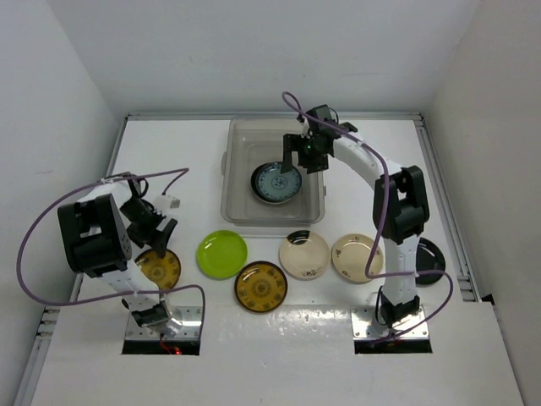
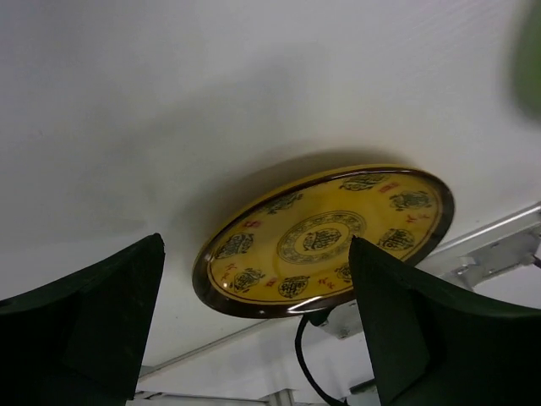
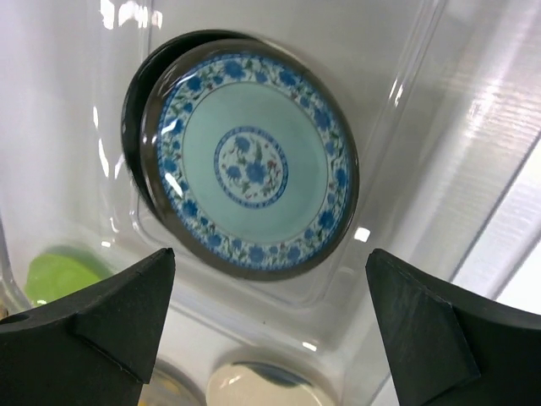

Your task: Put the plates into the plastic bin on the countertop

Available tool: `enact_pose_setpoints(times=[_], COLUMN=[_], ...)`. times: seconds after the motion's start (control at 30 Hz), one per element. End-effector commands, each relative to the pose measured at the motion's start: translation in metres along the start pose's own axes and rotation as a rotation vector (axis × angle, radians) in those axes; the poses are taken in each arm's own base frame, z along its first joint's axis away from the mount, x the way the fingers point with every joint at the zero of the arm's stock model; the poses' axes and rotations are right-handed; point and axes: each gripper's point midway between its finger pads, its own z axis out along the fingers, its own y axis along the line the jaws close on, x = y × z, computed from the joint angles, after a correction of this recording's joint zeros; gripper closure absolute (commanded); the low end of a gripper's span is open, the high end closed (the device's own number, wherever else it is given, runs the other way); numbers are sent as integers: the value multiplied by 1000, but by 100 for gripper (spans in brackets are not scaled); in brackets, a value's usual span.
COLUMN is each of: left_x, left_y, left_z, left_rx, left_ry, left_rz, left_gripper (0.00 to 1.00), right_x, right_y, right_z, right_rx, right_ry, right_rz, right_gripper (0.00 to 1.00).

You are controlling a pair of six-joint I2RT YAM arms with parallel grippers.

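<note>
The plastic bin (image 1: 230, 169) stands at the back middle of the countertop (image 1: 279, 355). In it a blue-patterned plate (image 1: 276, 183) (image 3: 251, 165) lies on top of a black plate (image 3: 133, 93). My right gripper (image 1: 304, 156) (image 3: 270, 262) hangs open just above them, holding nothing. On the counter in front of the bin lie a lime green plate (image 1: 222, 254), an amber patterned plate (image 1: 261, 286) and two cream plates (image 1: 304, 254) (image 1: 357, 257). Another amber plate (image 1: 159, 267) (image 2: 325, 238) lies at the left. My left gripper (image 1: 156, 237) (image 2: 256, 254) is open close above its far rim.
A black plate (image 1: 433, 258) lies at the right, partly hidden behind the right arm. White walls close in the counter on three sides. A cable (image 2: 317, 372) and the left arm's base plate (image 1: 165, 326) sit just in front of the left amber plate.
</note>
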Motion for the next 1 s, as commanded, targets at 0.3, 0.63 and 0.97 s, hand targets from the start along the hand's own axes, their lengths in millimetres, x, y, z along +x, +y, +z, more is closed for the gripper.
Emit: enact_pose_setpoints(times=[0.3, 0.63, 0.97], left_x=[60, -39, -234], left_y=[12, 71, 18], left_z=[47, -38, -282], left_rx=[-42, 55, 11], left_ry=[86, -282, -1034], left_rz=[-1, -274, -38], left_gripper=[40, 100, 100], right_x=[-22, -4, 131], right_y=[32, 5, -218], right_z=[-101, -135, -199], right_rx=[-14, -46, 380], right_ry=[-259, -328, -416], right_rz=[-120, 36, 943], right_gripper=[12, 23, 26])
